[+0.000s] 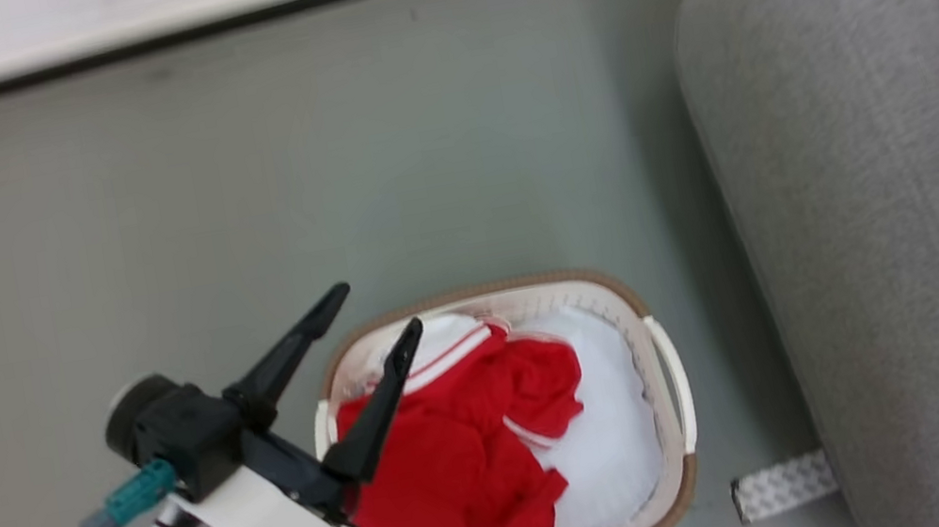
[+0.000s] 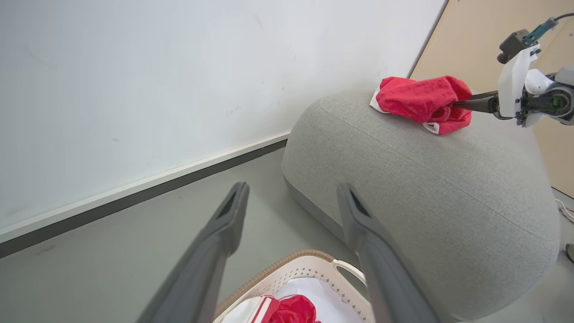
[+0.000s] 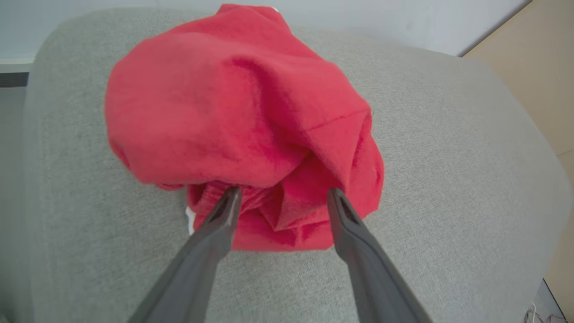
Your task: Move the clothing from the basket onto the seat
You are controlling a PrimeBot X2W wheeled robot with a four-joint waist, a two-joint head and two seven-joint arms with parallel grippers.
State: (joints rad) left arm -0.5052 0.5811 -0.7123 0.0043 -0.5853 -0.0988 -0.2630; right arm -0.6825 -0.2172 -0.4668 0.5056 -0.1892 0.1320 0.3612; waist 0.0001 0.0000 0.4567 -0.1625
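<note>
Nearest, the left end effector (image 1: 378,307) hangs spread and empty over the basket (image 1: 511,285). A red garment (image 1: 465,465) lies crumpled there; it looks light and limp, best pinched at a raised fold. Farther right, on the seat (image 1: 884,232), the right end effector (image 3: 283,193) stands open against a second garment (image 3: 233,103).

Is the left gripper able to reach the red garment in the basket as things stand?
Probably yes: the open left gripper hangs just over the basket, and the red garment lies uncovered on top, nothing between them.

Bright even light, soft shadows; edges bowed in wrist views; left pincer (image 2: 292,188) blurred.
</note>
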